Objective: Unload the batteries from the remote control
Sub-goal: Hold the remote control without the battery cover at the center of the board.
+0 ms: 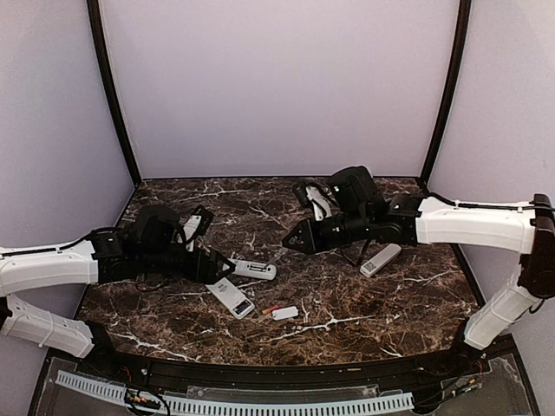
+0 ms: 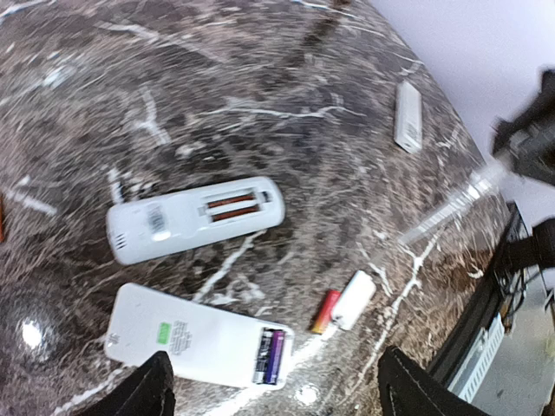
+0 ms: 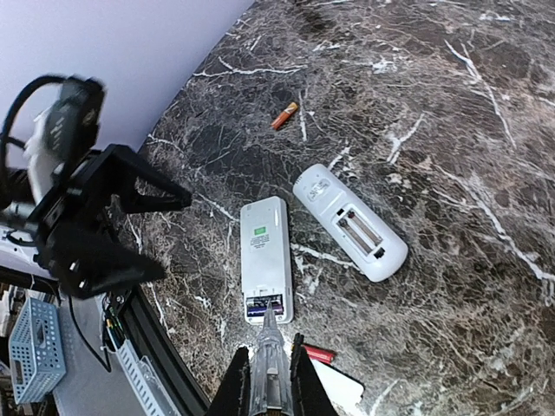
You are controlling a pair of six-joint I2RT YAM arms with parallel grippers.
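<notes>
The right gripper (image 3: 270, 392) is clamped shut on a clear stick (image 3: 269, 364), which points out past its fingertips. In the right wrist view the stick's tip lines up with the open battery bay of the flat remote (image 3: 264, 256), and the remote's long axis runs straight away from the gripper in line with the stick. How high the tip stands above the bay cannot be told.

A bluish-purple battery (image 2: 270, 357) sits in that bay and appears to lie across the remote's width, at the end turned toward the table's near edge. The left gripper (image 2: 277, 400) hangs beside this remote with its jaws wide and nothing between them. It is the nearer arm, but the right arm carries the tool, so prying that cell out looks like the right arm's job.

Just beyond, toward the far edge, lies the rounded remote (image 2: 195, 217). Two reddish strips show in its bay, probably batteries.

A loose red battery (image 2: 325, 312) lies out on the table near the middle of the near edge, touching or just beside a small white cover (image 2: 354, 300). Both lie close to the stick's path and could be knocked. A second orange battery (image 3: 284, 115) lies well off toward the left edge. A third remote (image 1: 380, 260) rests toward the right edge, out of the way.
</notes>
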